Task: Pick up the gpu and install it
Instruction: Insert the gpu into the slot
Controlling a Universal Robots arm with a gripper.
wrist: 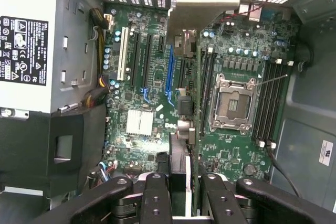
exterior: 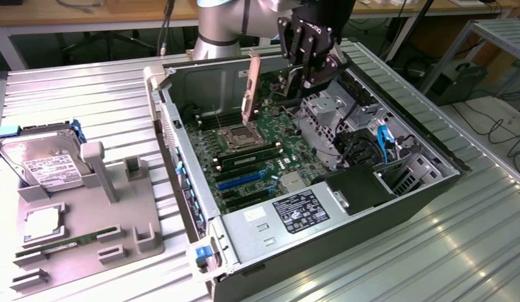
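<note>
The smooth silver-grey tubular arm (exterior: 216,25) carried a matt black metal hand (exterior: 317,74). Its jointed link fingers (wrist: 155,203) bore round silver pivot pins, and pale lettering ran along the hand's side.

— What's under you?
— My table (exterior: 84,94): ribbed silver metal, with grooves running its whole length. Light glares white off the ribs toward the exterior view's right.
— And behind you?
— A wooden bench (exterior: 92,16) runs along the back. Beneath it I see shadow and some dark cables (exterior: 101,41).
— Anything off to the side?
— At the exterior view's right stands a grey metal rack (exterior: 495,31), with a dark box (exterior: 456,82) under it. Past my table's edge there's pale floor (exterior: 474,129), with thin black leads (exterior: 499,126) looping over it.
</note>
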